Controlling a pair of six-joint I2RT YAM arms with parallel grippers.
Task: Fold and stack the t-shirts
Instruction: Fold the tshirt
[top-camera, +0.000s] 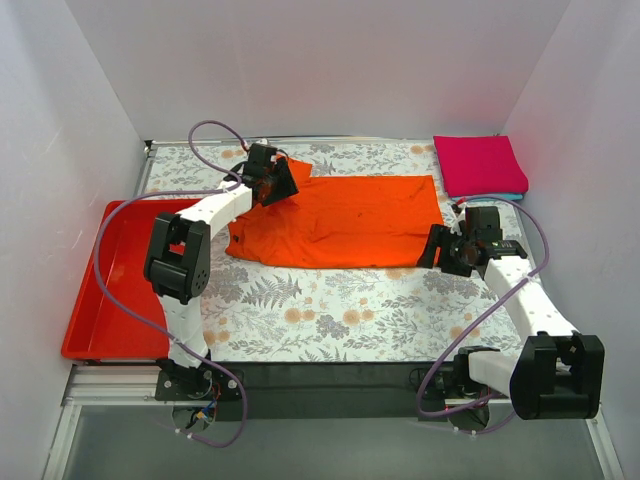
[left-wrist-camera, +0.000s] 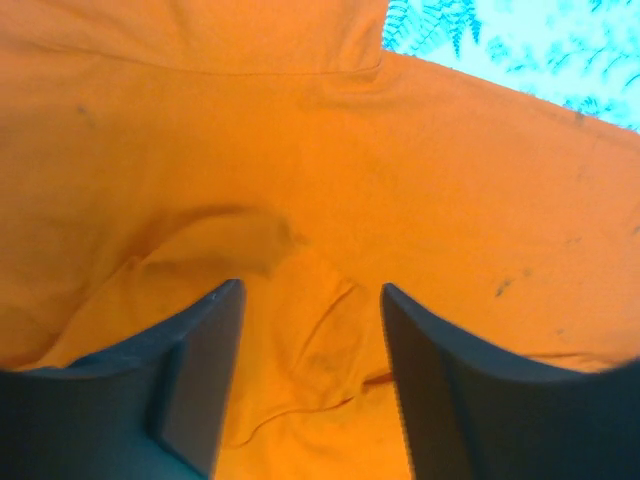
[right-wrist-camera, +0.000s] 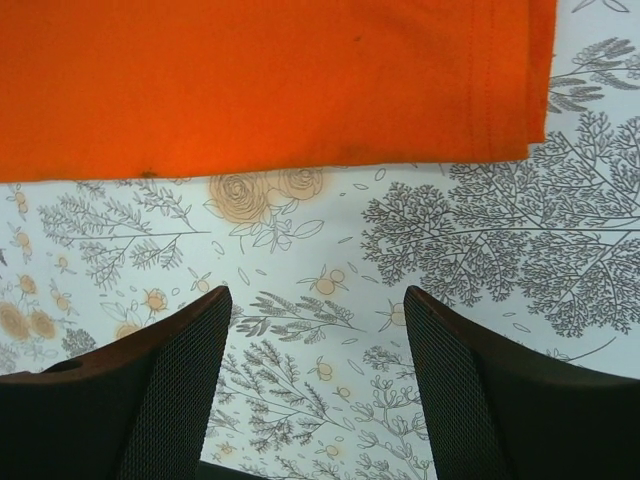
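The orange t-shirt (top-camera: 340, 220) is lying spread across the far middle of the floral worktop (top-camera: 330, 310), its long axis running left to right, with a sleeve poking out at its far left corner. The red tray (top-camera: 100, 300) is sitting at the worktop's left edge, a narrow gap from the cloth. In the far right corner, the magenta-pink tee (top-camera: 478, 165) is resting folded on the teal tee (top-camera: 505, 197), of which only a sliver is showing.

The left pincer (top-camera: 278, 183) is hanging over the shirt's left end, its jaws wide apart above puckered cloth and gripping nothing. The right pincer (top-camera: 442, 250) is hovering just beside the shirt's near right corner, equally wide and empty, over bare print; the hem is lying ahead of its fingertips. Each arm is thus nearer one end, which is probably suiting a two-handed fold along the long axis.
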